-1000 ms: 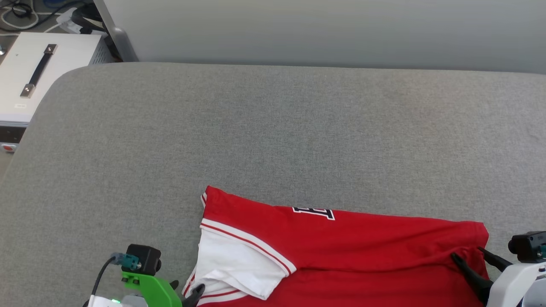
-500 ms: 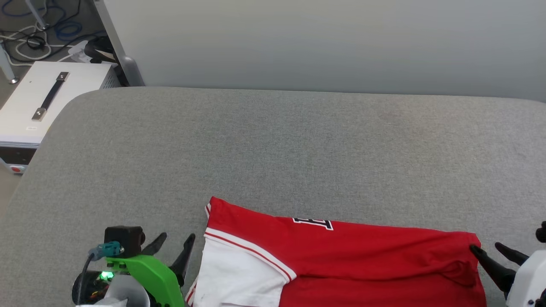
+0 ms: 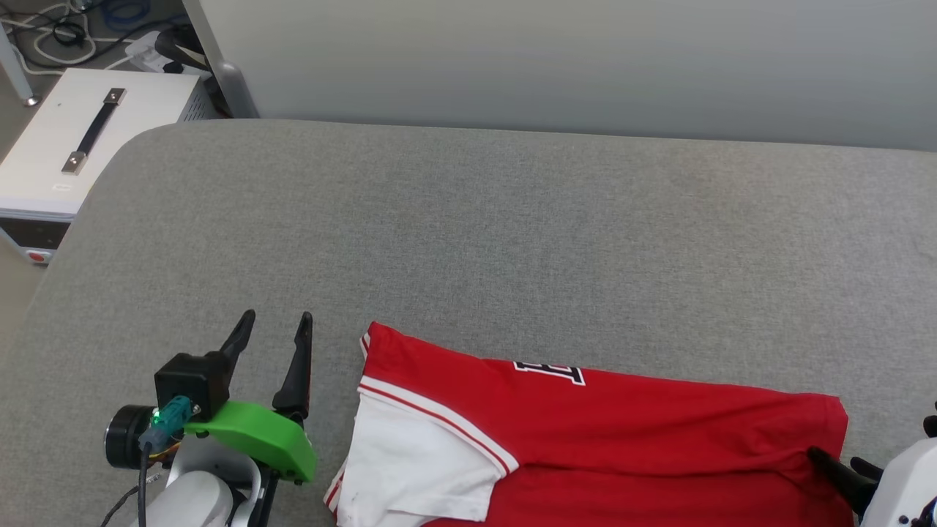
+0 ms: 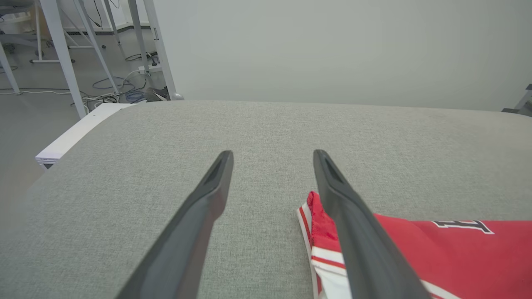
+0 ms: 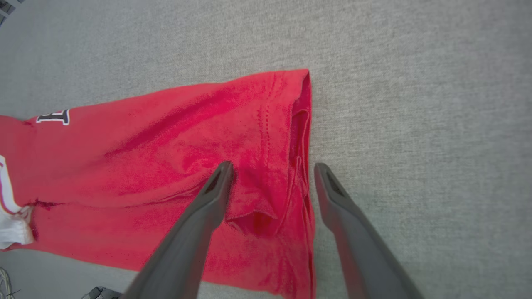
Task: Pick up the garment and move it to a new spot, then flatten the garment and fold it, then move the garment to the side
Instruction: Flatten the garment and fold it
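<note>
The garment (image 3: 622, 439) lies folded into a long strip on the grey padded table (image 3: 468, 234), red with a white sleeve (image 3: 410, 461) at its left end and a small dark print (image 3: 549, 372). My left gripper (image 3: 277, 316) stands open just left of the garment, holding nothing. In the left wrist view its fingers (image 4: 272, 153) point across bare table, and the garment's corner (image 4: 436, 257) shows behind the right finger. My right gripper (image 3: 834, 460) is open at the garment's right end. In the right wrist view its fingers (image 5: 272, 165) straddle the rumpled hem (image 5: 299, 124), one over red cloth, one over the table.
A white case with a dark handle (image 3: 66, 146) stands off the table's rounded left corner, with cables (image 3: 66, 36) on the floor behind it. A pale wall panel (image 3: 556, 58) runs along the table's far edge. Metal frame legs (image 4: 62, 50) stand at the far left.
My left gripper has come off the white sleeve's lower edge and moved forward beside the garment, fingers spreading. My right gripper has stayed at the garment's right end. The head camera shifted.
</note>
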`<state>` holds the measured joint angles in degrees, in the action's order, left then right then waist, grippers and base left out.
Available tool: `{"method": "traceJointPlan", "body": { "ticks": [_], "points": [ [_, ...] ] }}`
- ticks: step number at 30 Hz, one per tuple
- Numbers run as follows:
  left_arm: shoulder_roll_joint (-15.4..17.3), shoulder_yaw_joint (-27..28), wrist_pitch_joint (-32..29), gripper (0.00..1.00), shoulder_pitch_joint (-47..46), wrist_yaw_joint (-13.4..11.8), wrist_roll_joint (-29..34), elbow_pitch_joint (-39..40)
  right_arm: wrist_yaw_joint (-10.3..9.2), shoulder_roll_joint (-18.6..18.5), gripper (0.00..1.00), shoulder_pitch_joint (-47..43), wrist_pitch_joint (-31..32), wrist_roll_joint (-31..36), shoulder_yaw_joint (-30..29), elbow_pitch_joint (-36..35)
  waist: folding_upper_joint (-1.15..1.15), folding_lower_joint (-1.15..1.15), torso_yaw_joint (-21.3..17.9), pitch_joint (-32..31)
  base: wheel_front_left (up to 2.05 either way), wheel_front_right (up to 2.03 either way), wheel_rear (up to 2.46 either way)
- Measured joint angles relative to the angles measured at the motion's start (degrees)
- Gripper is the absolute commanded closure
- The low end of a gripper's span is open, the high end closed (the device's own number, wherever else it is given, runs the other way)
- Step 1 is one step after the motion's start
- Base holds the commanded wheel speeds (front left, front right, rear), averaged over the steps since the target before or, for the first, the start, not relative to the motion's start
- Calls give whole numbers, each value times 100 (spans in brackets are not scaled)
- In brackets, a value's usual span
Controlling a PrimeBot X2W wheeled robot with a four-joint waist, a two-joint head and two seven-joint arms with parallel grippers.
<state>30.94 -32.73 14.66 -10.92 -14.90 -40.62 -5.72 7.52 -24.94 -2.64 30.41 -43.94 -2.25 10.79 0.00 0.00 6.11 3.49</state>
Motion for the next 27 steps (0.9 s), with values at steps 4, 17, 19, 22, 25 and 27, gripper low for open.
{"method": "traceJointPlan", "body": {
  "ticks": [4, 17, 19, 22, 25, 27],
  "points": [
    [-288, 403, 1, 0, 141, 112, 447, -64, 0, 266, 0, 11, 153, 177, -252, 152, 0, 0, 45, 145, 0, 0, 0],
    [-947, 1526, 1, 0, 437, 812, 1352, -399, -7, 661, 0, 176, 591, 221, -431, 349, 0, 0, 187, 498, 0, 0, 0],
    [-1013, 1641, 0, 0, 439, 899, 1427, -439, -8, 693, 0, 202, 608, 191, -386, 350, 0, 0, 189, 500, 0, 0, 0],
    [-1111, 1793, 1, 0, 441, 1004, 1540, -481, -8, 754, 0, 251, 623, 189, -294, 369, 0, 0, 179, 498, 0, 0, 0],
    [-1188, 1931, 1, 0, 442, 1106, 1673, -508, -8, 794, 0, 292, 612, 188, -232, 423, 0, 0, 159, 495, 0, 0, 0],
    [-1246, 2014, 0, 0, 442, 1169, 1739, -528, -8, 794, 64, 316, 568, 188, -198, 474, 0, 0, 152, 495, 0, 0, 0]
  ]
}}
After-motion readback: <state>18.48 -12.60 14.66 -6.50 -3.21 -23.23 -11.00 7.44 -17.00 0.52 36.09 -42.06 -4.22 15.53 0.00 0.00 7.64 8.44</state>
